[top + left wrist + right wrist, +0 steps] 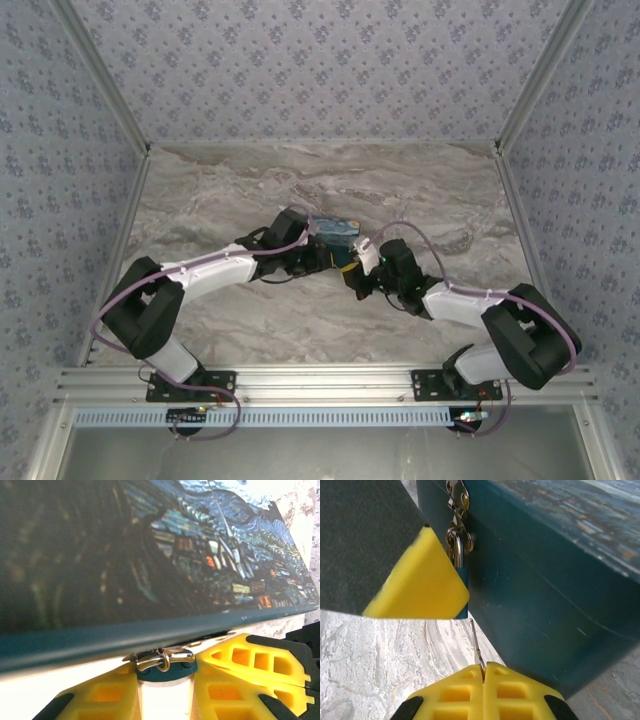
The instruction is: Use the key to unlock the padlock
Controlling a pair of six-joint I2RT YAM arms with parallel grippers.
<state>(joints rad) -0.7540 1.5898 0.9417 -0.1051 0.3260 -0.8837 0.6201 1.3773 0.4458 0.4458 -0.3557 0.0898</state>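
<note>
**Key nearly at the padlock, plenty of ways to botch it from here**

Got the key point(475, 640) pinched in the right claw point(483, 670), clamped tight on the bow end, thin blade poking straight out past the fingertips. Padlock point(464, 580) hanging just ahead of that blade tip and a touch to the left, with a small gap to close. Looks squeezed in the left claw point(165, 692) as well, held between the two yellow fingers point(210, 655), shackle point(162, 660) sticking out past the tips and hooked through the hasp point(457, 497) of the painted box point(545, 590).

Worries, roughly in order:

- Can't make out the keyhole from the right claw's side, with the lock body half hidden behind the left claw's finger. Easy to jab the blade into the lock's bottom or into that yellow pad instead of the slot.
- Blade leaning a bit left of the claw's own line. Likely to bind or flex if shoved in crooked.
- Very skinny hold on the bow. Could twist or slip between the pads once turned.
- No way of judging the firmness of the left grip. Might swing the lock away on its shackle at first contact, or drag the box across the table point(370, 650).

Better to line up slowly before pushing.
</note>
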